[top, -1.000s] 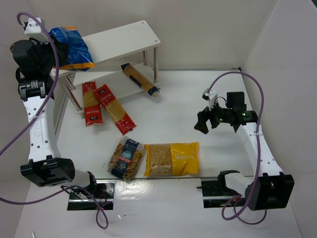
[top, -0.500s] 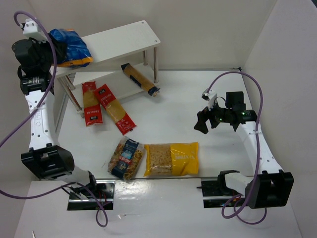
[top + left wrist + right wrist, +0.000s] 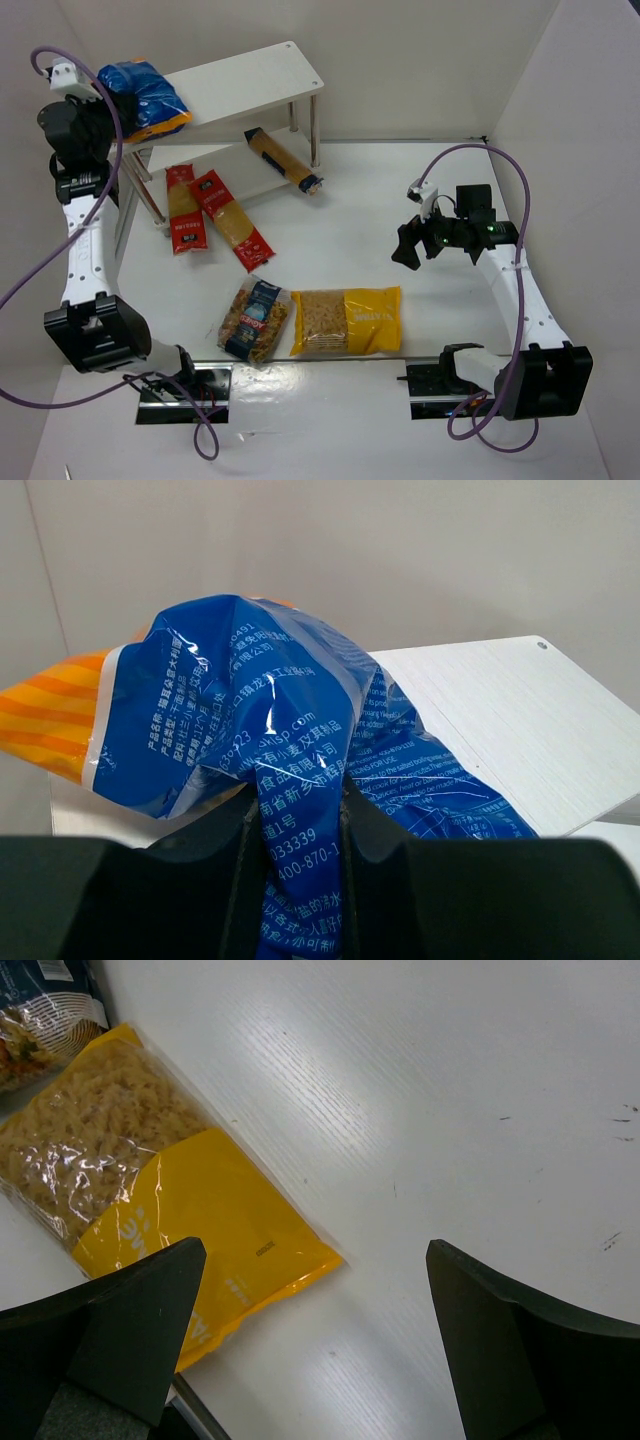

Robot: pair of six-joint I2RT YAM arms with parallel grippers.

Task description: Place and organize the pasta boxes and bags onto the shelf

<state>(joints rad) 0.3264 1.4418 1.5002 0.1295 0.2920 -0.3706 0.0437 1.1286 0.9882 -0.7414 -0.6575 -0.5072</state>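
My left gripper is shut on the blue-orange bag, which lies on the left end of the white shelf's top board. In the left wrist view the bag is pinched between my fingers. Two long red spaghetti packs lie on the table by the shelf. The slim brown-orange pack lies on the lower board. The small fusilli bag and the large yellow bag lie near the front. My right gripper is open and empty above the table, right of the yellow bag.
White walls close in the table on the left, back and right. The shelf's thin metal posts stand at its corners. A purple cable loops above the right arm. The arm bases and metal brackets sit at the near edge.
My left gripper has lowered the blue-orange bag a little at the left end of the top board. The right arm has not moved.
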